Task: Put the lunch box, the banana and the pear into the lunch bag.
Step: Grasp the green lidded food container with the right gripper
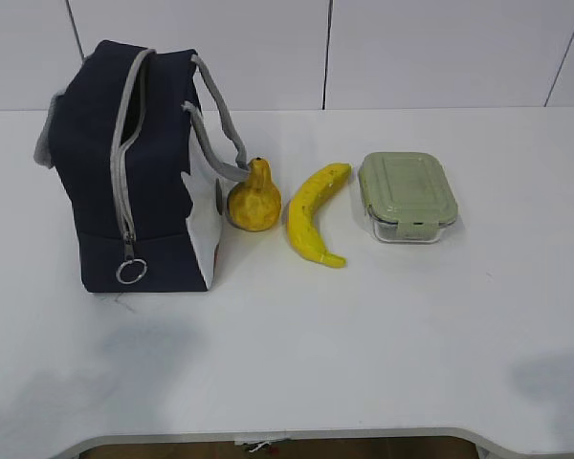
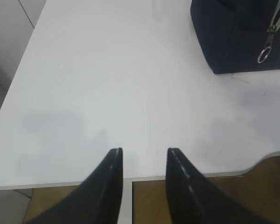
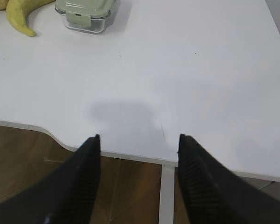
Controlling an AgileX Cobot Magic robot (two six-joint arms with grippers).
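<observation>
**Both jaws empty, nothing packed yet**

Jaws on both arms stand parted with nothing between them. Left gripper (image 2: 143, 151): a narrow gap, hanging over the near table edge at the bottom of its wrist view. Right gripper (image 3: 138, 138): a wider gap, likewise over the near edge, bare table (image 1: 364, 344) ahead of it.

Lunch bag (image 1: 139, 167) stands upright at left of the exterior view, zipper (image 1: 124, 182) partly open along the top, ring pull (image 1: 131, 272) hanging low on its front. Pear (image 1: 254, 199) sits just beside the bag's white side panel, under the grey handle. Banana (image 1: 317, 212) lies right of the pear, long axis running from lower centre toward upper right. Lunch box (image 1: 408, 197) lies right of the banana, apart from it, lid on, long side pointing away from the camera.

Right wrist view: lunch box (image 3: 87, 13) sits up and left of the jaws, banana tip (image 3: 19, 23) further left. Judgement: the right arm is nearer the box; the left is nearer the bag mouth.
</observation>
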